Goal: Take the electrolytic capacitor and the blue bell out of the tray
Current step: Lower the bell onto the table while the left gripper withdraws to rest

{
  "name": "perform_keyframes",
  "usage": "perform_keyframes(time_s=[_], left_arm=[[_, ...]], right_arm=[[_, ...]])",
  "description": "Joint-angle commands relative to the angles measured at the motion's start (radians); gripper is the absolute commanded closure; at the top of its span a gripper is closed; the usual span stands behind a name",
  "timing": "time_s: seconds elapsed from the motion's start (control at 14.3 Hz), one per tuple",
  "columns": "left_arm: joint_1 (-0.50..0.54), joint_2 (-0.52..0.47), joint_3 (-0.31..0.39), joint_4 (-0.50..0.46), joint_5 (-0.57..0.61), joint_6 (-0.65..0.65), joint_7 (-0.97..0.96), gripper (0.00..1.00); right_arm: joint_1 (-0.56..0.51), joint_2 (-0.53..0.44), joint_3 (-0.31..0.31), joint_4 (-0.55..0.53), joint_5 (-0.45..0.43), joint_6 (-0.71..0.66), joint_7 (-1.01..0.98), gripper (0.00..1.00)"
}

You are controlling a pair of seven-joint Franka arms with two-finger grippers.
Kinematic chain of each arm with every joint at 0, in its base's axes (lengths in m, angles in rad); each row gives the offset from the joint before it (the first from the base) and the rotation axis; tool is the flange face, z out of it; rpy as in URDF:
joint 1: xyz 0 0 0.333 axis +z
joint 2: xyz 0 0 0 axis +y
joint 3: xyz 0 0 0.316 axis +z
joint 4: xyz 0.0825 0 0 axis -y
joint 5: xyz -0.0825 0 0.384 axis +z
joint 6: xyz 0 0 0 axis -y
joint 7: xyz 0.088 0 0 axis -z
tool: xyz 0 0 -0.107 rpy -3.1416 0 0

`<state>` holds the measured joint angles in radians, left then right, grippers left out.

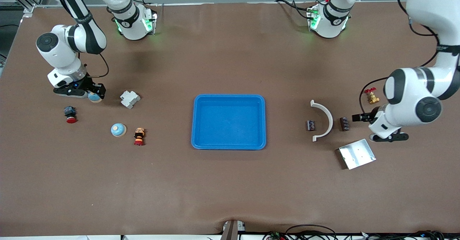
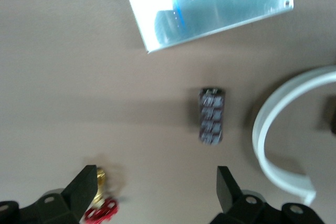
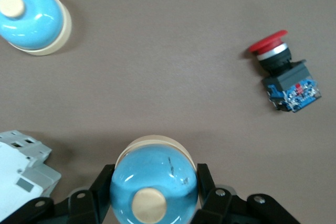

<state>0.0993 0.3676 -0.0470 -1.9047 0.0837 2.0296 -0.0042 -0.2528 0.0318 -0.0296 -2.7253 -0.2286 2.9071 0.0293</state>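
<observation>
Right claw (image 3: 153, 195) grips bell (image 3: 154, 179); tray (image 1: 229, 99) bare.

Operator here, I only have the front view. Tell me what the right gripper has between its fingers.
Observer: The right gripper is shut on a blue bell with a cream button, seen in the right wrist view.
Operator: Report the left gripper.
Observer: The left gripper is open, over the bare table near a dark capacitor; it holds nothing.
Operator: Say what else that wrist camera shows.
Observer: A brass valve with a red handle lies by one finger, and the metal plate reflects blue.
</observation>
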Motion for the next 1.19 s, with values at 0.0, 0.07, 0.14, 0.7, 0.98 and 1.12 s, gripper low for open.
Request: perform_keyframes(time_s=[0.0, 0.07, 0.14, 0.7, 0.98, 1.12], left_arm=[[0.036, -0.106, -0.011, -0.017, -0.062, -0.084, 0.098, 0.0], [0.036, -0.137, -0.011, -0.017, -0.076, -0.11, 0.098, 0.0], [0.036, -0.169, -0.011, -0.017, -0.076, -0.136, 0.096, 0.0], [0.033, -0.355, -0.011, 0.044, -0.127, -0.34, 0.079, 0.0], [0.022, -0.348, -0.059, 0.165, -0.114, -0.382, 0.061, 0.0], [0.023, -0.343, -0.07, 0.214, -0.119, -0.384, -0.044, 0.0]], right_arm=[[-0.054, -0.027, 0.016, -0.036, -0.015, 0.017, -0.028, 1.0], [-0.063, -0.024, 0.016, -0.036, -0.015, 0.017, -0.035, 1.0], [-0.075, -0.018, 0.016, -0.036, -0.015, 0.017, -0.041, 1.0], [-0.109, 0.042, 0.019, -0.03, -0.002, 0.017, -0.057, 1.0], [-0.117, 0.08, 0.02, -0.021, 0.018, 0.018, -0.057, 1.0], [-0.118, 0.091, 0.02, -0.017, 0.021, 0.02, -0.057, 1.0]])
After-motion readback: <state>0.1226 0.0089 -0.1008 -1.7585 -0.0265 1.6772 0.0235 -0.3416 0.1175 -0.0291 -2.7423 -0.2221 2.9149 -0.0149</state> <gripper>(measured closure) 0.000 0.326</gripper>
